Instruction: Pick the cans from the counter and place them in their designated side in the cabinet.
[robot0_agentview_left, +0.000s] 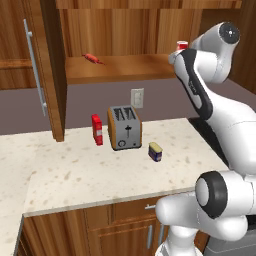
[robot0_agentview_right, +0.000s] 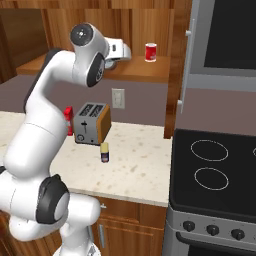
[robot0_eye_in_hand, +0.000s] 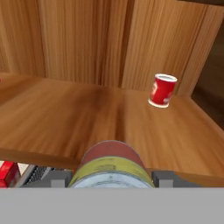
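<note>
The hand (robot0_eye_in_hand: 111, 181) is clamped on the round can (robot0_eye_in_hand: 111, 164), its two fingers (robot0_eye_in_hand: 165, 178) pressed to either side of the can's red label with the pale top nearest the camera. The can is held at the front edge of the cabinet (robot0_agentview_left: 50, 70) shelf (robot0_eye_in_hand: 65, 113), near the shelf's right part, not yet resting on the wood. In the right base view the hand (robot0_agentview_right: 121, 51) is level with the shelf (robot0_agentview_right: 135, 70), left of a red cup (robot0_agentview_right: 150, 52) that stands upright further back. In the hand view the cup (robot0_eye_in_hand: 162, 90) is well apart from the can, near the right wall. A small red thing (robot0_agentview_left: 93, 58) lies on the shelf's left part. Below, on the surface (robot0_agentview_left: 75, 170), the blue can (robot0_agentview_left: 155, 151) sits just right of the toaster (robot0_agentview_left: 124, 127), and a red carton (robot0_agentview_left: 97, 129) stands to the toaster's left. The cabinet door (robot0_agentview_left: 25, 60) stands open.
</note>
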